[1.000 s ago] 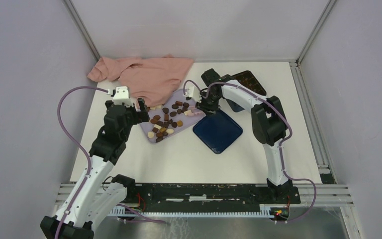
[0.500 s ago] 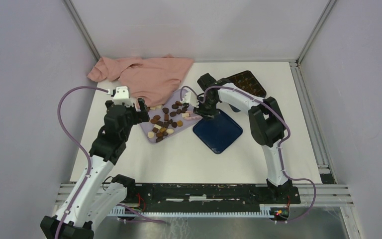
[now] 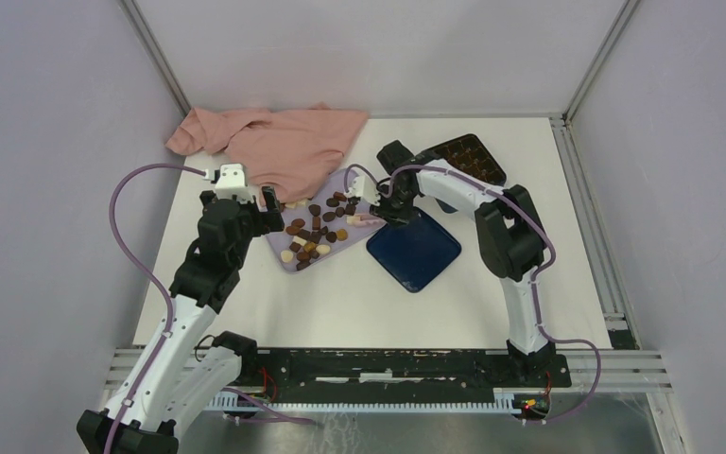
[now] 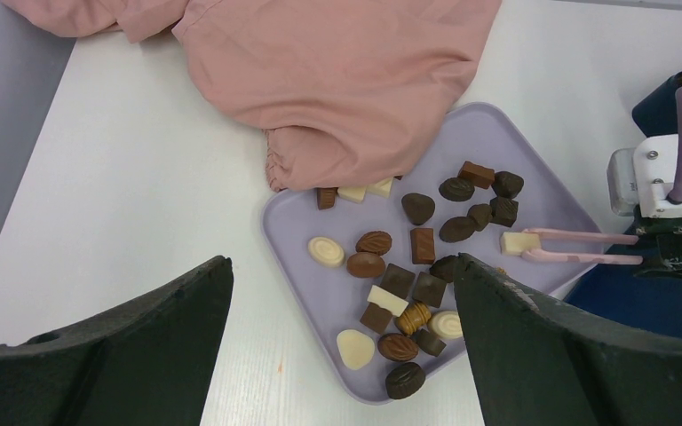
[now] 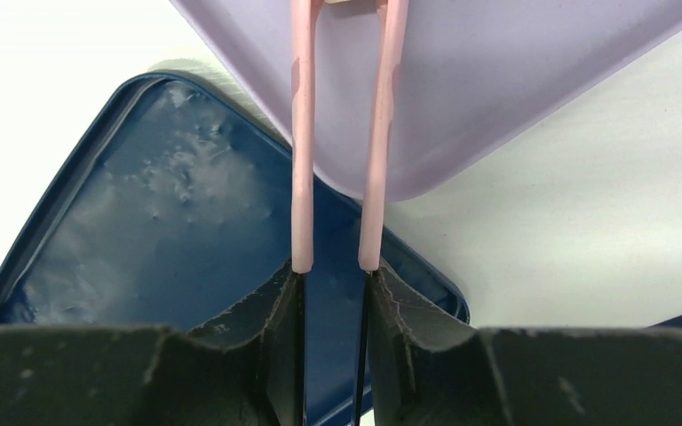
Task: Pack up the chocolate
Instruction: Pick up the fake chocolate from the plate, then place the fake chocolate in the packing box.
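While left jaws stay spread by the tray (image 4: 295, 232), right jaws pinch tweezers (image 4: 586, 236) — tips on a rim-side white chocolate (image 4: 516, 241).

The left arm (image 3: 210, 260) stands up from its base at the near left, elbow bent, forearm reaching forward and slightly to the right. The left gripper (image 4: 342, 264) points mostly forward, both fingers (image 4: 142, 342) spread wide with nothing between them. The right arm (image 3: 503, 232) arches up from the near right and bends back leftward, its wrist apparently pitched downward. The right gripper (image 5: 333, 271) pinches a pair of pink tongs (image 5: 300, 160), one finger pressed against each leg.
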### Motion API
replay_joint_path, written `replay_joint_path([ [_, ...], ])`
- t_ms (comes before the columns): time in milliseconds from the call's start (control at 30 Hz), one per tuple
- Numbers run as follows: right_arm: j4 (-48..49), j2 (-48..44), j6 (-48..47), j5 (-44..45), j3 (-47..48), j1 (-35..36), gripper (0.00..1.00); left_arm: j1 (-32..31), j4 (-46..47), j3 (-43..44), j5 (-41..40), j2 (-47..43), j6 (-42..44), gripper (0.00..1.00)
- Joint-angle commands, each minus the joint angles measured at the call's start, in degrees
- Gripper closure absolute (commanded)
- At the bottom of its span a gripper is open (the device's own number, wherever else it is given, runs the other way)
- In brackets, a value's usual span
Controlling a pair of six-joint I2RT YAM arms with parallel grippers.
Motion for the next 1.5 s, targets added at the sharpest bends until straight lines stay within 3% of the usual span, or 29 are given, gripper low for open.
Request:
replay_joint_path([
  [0,1.5,-5.9,0.4,-1.3,-1.6,0.3,0.9,0.3,2.2,0.1,0.1,-0.4,2.8,0.02],
  [367,3.1,-15.3,2.0,-6.9,-7.4,-1.9,0.99,0.2,2.2,0.1,0.0,-0.7,2.8,0.02],
  [500,3.5,-18.6,2.9,-9.6,-7.8,-6.1,0.99,0.3,2.2,0.1,-0.1,-0.6,2.8,0.02],
  [700,6.2,-20.3,6.3,-10.8,-6.9,-17.9,0.98,0.3,2.1,0.1,-0.1,-0.5,2.8,0.01],
  [1000,6.6,-13.2,8.1,-3.2,1.0,-28.5,0.95,0.2,2.1,0.1,0.3,-0.3,2.8,0.01],
  [1233,4.1,-6.5,7.9,-1.6,7.7,-29.5,0.93,0.3,2.1,0.1,0.2,-0.3,2.8,0.02],
  [1467,4.6,-4.9,7.7,-0.5,7.5,-30.0,0.91,0.3,2.2,0.1,0.3,-0.2,2.8,0.01],
])
